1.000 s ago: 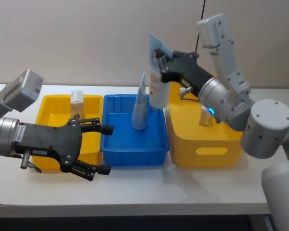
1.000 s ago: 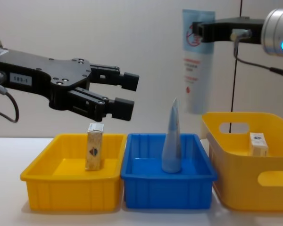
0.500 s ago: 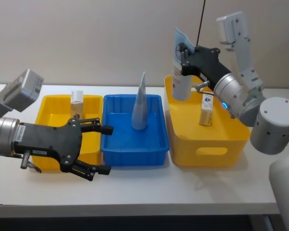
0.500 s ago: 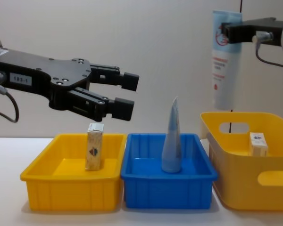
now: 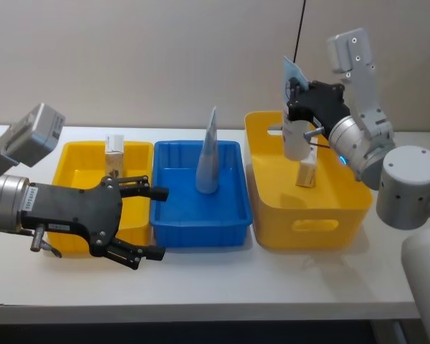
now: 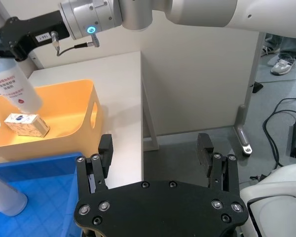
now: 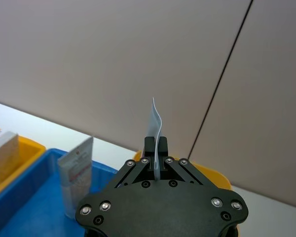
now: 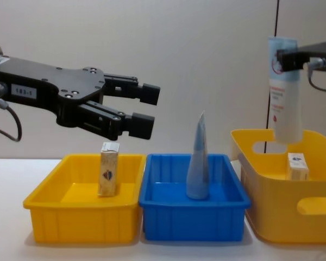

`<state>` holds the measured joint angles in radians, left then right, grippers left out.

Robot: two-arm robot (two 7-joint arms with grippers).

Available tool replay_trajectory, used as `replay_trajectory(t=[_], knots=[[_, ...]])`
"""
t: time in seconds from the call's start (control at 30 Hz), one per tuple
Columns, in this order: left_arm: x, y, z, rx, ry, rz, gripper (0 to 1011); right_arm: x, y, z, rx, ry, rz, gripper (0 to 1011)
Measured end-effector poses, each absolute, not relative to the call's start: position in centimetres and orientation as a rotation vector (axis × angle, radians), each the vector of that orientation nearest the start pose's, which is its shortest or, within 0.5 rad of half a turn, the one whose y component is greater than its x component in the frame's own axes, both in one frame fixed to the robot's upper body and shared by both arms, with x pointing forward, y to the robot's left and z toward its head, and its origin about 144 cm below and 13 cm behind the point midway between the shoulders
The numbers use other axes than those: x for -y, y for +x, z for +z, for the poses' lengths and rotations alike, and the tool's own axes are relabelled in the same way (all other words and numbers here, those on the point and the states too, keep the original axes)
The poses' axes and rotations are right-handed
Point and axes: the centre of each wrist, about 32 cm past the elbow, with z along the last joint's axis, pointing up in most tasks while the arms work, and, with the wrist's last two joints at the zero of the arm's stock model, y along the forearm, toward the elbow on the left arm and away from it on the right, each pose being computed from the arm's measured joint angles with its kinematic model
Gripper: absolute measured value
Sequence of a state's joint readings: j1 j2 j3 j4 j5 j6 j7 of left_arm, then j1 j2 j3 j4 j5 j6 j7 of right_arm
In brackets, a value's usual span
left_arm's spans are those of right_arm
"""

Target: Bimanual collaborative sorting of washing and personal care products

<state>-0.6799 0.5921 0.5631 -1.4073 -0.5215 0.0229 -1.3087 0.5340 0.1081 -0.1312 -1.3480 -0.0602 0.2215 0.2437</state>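
The right pincer [image 5: 295, 92] is clamped on the crimped top of a pale tube [image 5: 296, 132], hanging cap-down. A second ago that tube hung over the blue tray [image 5: 233, 215], beside the tube [image 5: 208, 161] standing there; now it sits over the yellow basket [image 5: 312, 226], its cap just above a cream carton [image 5: 307, 168] inside. So the carry has run away from the tray that already holds its like, which suggests a put-back into the basket, or a pause before another try. The left pincer [image 5: 149, 222] has not moved: it hovers wide open in front of the yellow tray [image 5: 68, 161], where another carton [image 5: 115, 154] stands, apparently idle
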Motion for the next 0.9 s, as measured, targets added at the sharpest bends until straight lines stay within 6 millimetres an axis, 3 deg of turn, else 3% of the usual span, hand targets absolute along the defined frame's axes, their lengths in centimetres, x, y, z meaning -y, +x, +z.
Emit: replay_trajectory(t=[0.9], knots=[[-28.0, 58.7, 131.2, 0.244, 0.21, -0.068, 1001, 22.3, 60.1, 125.1, 0.073, -0.353, -1.412, 7]])
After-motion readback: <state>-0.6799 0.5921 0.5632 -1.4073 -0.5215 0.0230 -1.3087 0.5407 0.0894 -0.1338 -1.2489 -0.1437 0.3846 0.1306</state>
